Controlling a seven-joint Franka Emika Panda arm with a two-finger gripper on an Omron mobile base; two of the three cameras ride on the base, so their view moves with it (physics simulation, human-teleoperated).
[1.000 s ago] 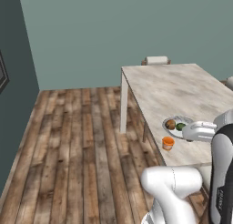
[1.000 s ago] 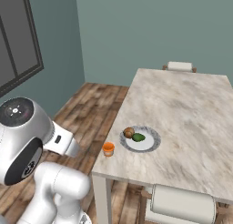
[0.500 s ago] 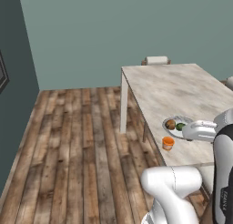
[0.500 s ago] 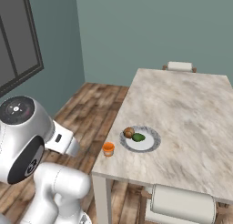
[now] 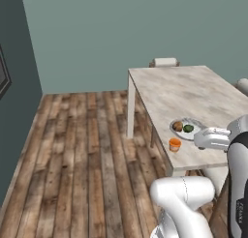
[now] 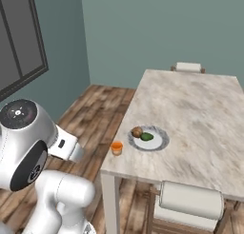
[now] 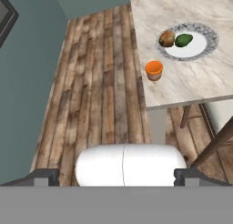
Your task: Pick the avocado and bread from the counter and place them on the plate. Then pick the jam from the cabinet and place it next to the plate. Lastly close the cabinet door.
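Hand view shows the gripper (image 7: 116, 175) wide open, empty; right base view shows a chair (image 6: 190, 203) beside the bench (image 6: 200, 114).

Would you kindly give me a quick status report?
Claw open, empty. Avocado and bread on the plate; jam beside it. Nothing obstructing.

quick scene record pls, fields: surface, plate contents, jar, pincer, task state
surface: marble counter on legs, wood floor around it
plate contents: white plate holds the bread and the avocado, side by side
jar: orange-red jam stands upright on the counter beside the plate, near the corner edge, apart from the rim
pincer: pincer open, holding nothing, off the counter, above the floor
task state: food plated, jam placed beside the plate; cabinet door not in view
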